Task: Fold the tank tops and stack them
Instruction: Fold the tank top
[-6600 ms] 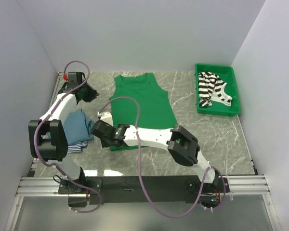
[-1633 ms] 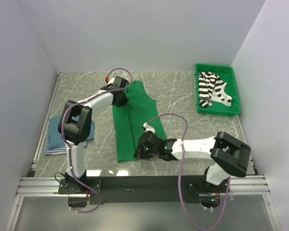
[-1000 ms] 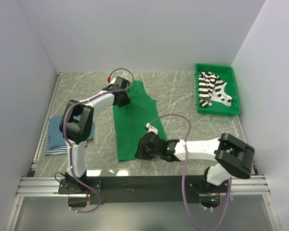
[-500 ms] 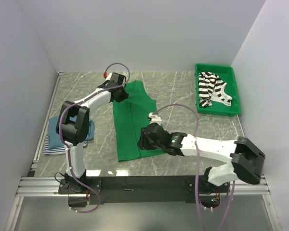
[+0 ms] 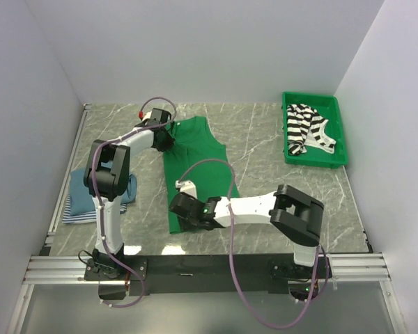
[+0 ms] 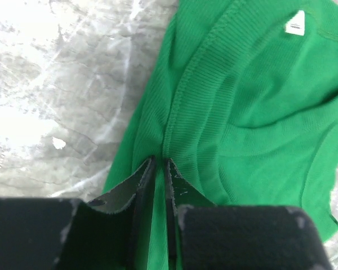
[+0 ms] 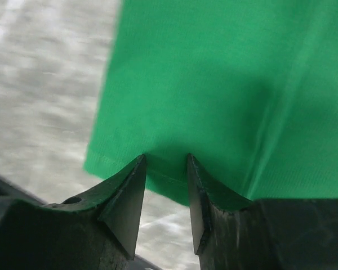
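Pinching at the far end of the cloth, the left hand (image 6: 156, 166) has its jaws almost together. A sliver of green sits in the slit, so it appears clamped on the ribbed strap edge of the green tank top (image 5: 191, 142). The right hand (image 7: 166, 160) is spread, its two tips straddling the near hem just inside the left corner, with nothing gripped yet.

The garment lies flat on the table (image 5: 279, 195), its long axis running from the far neckline toward the arm bases. The two hands therefore sit at opposite ends of the same left edge. The left arm stretches far out to the shoulder, while the right arm reaches across its own front to the hem.

In my judgement the coming move turns on that shared edge. The rest of the cloth lies to the right of both hands, so a lengthwise fold would carry the edge rightward. The right hand must close on the hem first.

Off to the left, well apart, a blue tank top (image 5: 104, 186) rests folded over a blue-and-white striped tank top (image 5: 80, 212). At the far right, the green bin (image 5: 316, 161) holds a crumpled black-and-white striped tank top (image 5: 303, 129), nearer the right arm.
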You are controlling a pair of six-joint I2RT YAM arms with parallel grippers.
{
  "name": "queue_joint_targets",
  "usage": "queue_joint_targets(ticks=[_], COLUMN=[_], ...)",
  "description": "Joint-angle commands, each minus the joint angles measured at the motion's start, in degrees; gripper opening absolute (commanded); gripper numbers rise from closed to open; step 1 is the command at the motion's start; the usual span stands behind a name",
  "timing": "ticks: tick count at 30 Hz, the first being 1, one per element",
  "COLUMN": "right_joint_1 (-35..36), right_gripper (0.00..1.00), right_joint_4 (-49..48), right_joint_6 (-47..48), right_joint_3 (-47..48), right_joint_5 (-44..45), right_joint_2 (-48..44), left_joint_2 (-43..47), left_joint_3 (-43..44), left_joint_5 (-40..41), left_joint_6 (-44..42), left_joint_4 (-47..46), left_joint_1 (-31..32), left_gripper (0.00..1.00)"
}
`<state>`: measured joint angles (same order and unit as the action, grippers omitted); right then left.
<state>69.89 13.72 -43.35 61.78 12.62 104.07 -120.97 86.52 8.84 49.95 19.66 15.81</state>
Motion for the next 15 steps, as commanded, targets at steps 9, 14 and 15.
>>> queue_joint_targets(ticks=[9, 14, 15], right_joint_1=[1.7, -0.3, -1.1], right_gripper=[0.42, 0.44, 0.45], right_joint_4=[-5.4, -8.5, -10.2], right_joint_6=[0.7, 1.8, 2.0], right_joint_3=[16.9, 17.5, 16.5], right_joint_5=[-8.3, -8.1, -8.1], right_joint_2=[11.1, 7.4, 5.8], left_joint_2=[-5.2, -4.4, -4.2], left_joint_3=[9.9, 13.3, 13.8], left_joint_5=[-3.3, -7.8, -8.3], left_joint_6=[-8.0, -11.4, -12.0], left_joint_4=[2.1, -0.1, -0.5], left_joint_1=[-3.3, -4.9, -5.1], left_gripper=[0.25, 0.38, 0.40])
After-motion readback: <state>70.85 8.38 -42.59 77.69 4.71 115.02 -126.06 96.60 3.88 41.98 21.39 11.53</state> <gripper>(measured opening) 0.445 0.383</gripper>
